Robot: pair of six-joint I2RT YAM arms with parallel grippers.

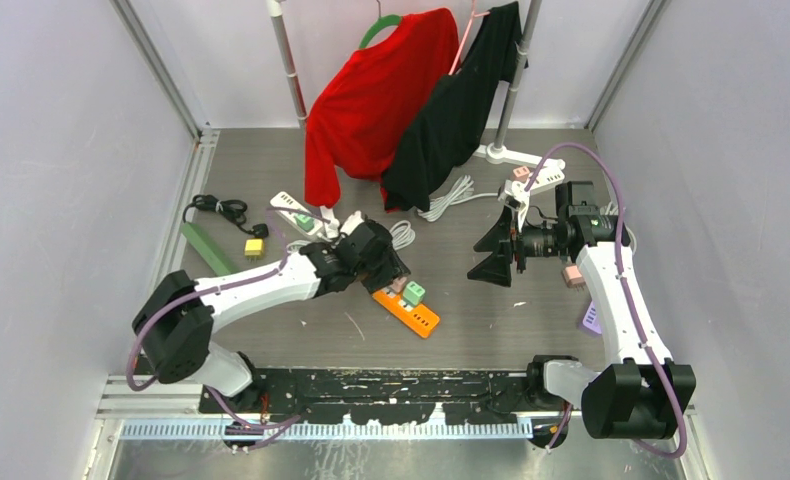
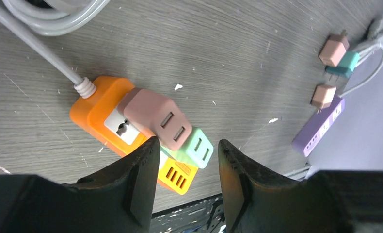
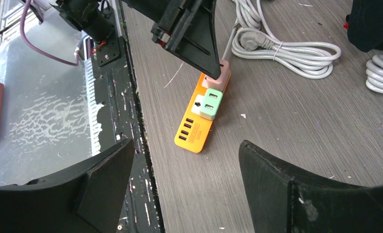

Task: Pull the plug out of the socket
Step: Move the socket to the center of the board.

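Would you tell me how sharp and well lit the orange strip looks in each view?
Top view: evenly lit, strip small but crisp. Left wrist: strip sharp, fingers nearly black. Right wrist: strip sharp, sheen on the metal sheet.

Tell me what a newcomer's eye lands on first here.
The bright orange power strip in the middle of the table grabs attention first, a pink plug and a mint plug on it, with the left end effector poised right over them, jaws apart. Next come the red garment and black garment hanging from the rack at the back. The right end effector hangs open on the right, holding nothing.
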